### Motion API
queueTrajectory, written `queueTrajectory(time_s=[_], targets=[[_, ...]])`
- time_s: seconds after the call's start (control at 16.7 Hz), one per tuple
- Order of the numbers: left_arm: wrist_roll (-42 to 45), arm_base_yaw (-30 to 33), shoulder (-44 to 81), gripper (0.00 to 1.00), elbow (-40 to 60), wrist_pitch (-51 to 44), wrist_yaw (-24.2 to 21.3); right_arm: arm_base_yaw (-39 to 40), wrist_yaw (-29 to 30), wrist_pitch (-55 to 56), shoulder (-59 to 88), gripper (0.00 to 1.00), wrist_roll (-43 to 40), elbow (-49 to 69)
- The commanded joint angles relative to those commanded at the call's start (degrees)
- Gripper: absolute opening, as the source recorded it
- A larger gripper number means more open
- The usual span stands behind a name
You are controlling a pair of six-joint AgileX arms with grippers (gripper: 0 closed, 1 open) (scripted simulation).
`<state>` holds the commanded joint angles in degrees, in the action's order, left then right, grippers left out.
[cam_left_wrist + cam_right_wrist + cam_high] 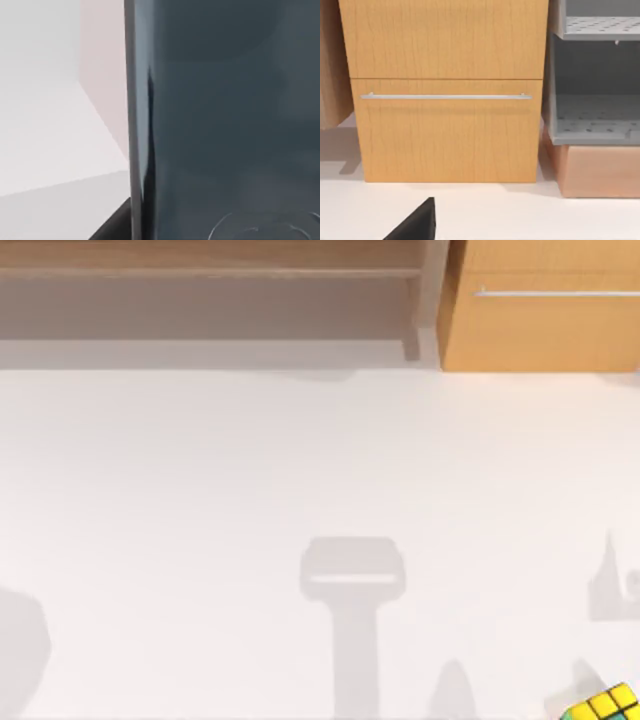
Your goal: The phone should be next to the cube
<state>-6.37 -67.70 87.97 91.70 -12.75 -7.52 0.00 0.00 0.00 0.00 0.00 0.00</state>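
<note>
Cube sits at table's near-right edge.

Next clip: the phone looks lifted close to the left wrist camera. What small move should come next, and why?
Probably carry the phone toward the table's near right corner, then lower it. The left wrist view has its dark slab close up, with the white table behind it, so it seems lifted. The cube sits at the top view's bottom right edge, with bare table beside it to the left.
</note>
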Motion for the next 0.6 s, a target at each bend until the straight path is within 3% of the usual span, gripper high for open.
queueTrajectory(time_s=[0.6], targets=[[-75.6, -18.7, -10.2, 0.0, 47.5, 37.6, -3.9, 0.0, 0.0, 0.0, 0.0, 1.0, 0.0, 0.0]])
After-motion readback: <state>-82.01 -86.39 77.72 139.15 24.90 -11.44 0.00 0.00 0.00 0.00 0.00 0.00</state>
